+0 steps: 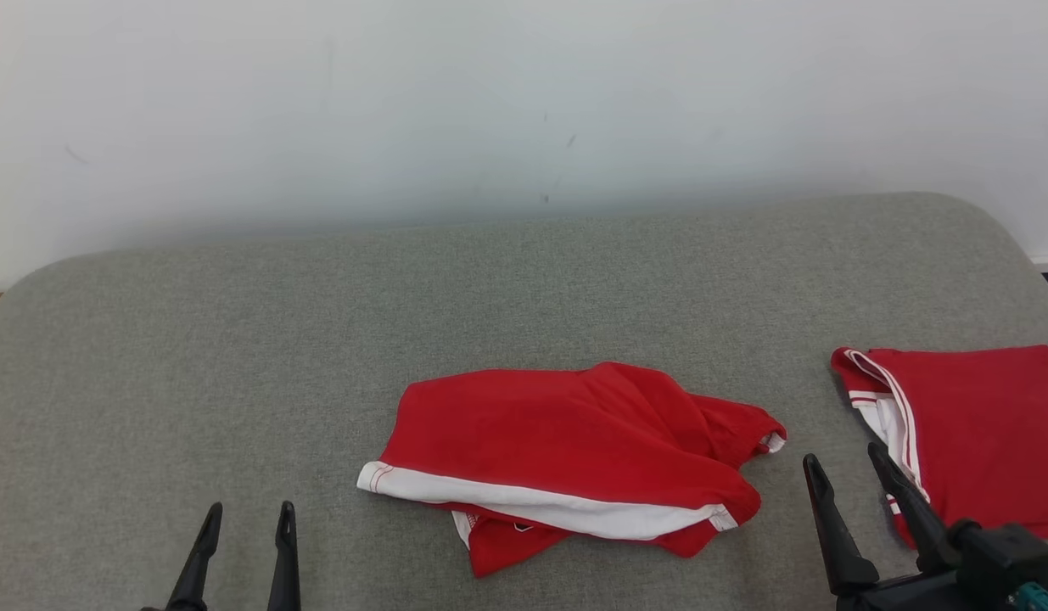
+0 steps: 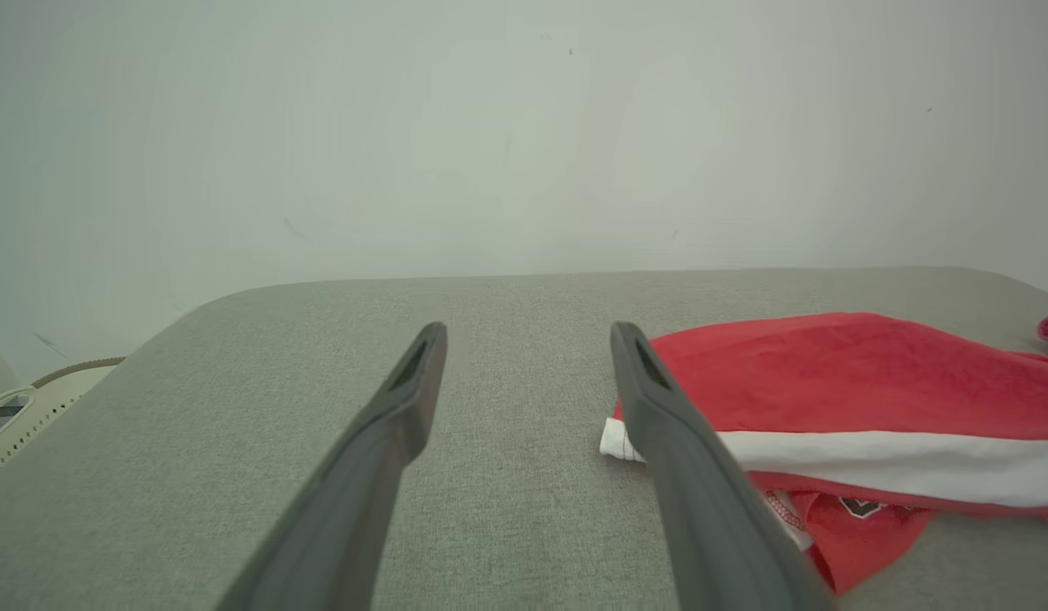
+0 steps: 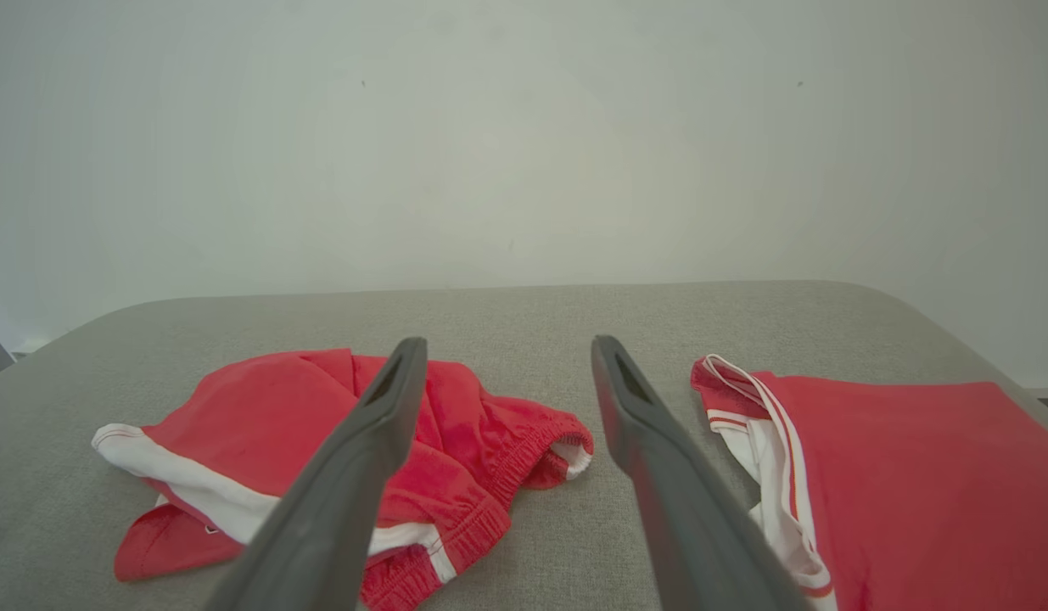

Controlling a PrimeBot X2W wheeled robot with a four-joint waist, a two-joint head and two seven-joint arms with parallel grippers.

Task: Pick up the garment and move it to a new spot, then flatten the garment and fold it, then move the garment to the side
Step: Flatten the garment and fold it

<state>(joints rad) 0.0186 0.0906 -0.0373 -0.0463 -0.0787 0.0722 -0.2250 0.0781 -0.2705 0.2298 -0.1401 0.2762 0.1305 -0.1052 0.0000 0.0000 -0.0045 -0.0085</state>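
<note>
grey fabric desk [image 1: 235, 339] holds a crumpled red garment [image 1: 566, 441]. left gripper [image 1: 249, 509] and right gripper [image 1: 843, 456] hover, jaws apart; best to pinch its 2 ends and lift evenly.

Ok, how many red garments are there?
2: a crumpled garment in the middle and a folded garment at the right, cut by the head view's edge. More may lie beyond.
</note>
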